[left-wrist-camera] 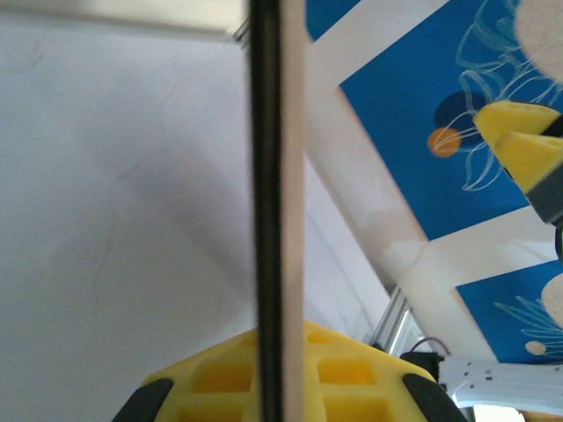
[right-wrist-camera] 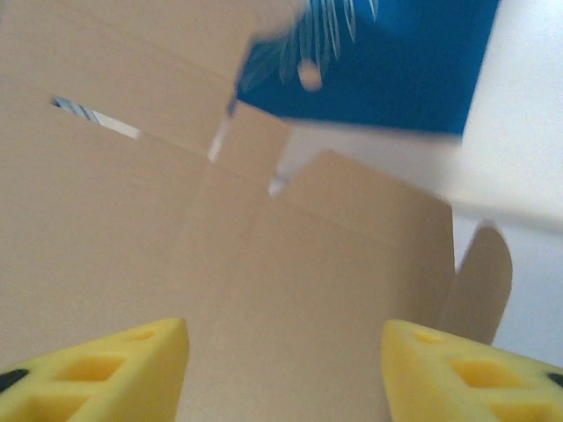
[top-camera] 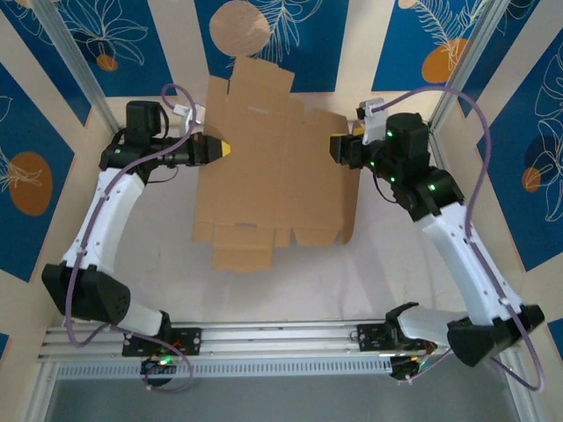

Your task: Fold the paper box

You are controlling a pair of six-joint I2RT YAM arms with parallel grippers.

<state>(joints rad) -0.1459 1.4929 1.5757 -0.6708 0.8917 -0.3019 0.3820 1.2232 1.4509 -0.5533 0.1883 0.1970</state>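
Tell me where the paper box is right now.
In the top view the paper box is held up over the middle of the table, between the left end effector and the right end effector.

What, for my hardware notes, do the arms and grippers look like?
The left arm and right arm have white shells, black joints and a lilac cable each; green lights dot the right one. The left gripper and right gripper have recessed yellow wedge fingers.

Right wrist view: paper box (right-wrist-camera: 220, 264) motion-blurred, cropped left and bottom; right gripper (right-wrist-camera: 286, 378) cropped at bottom. Left wrist view: paper box edge-on, cropped top, bottom.
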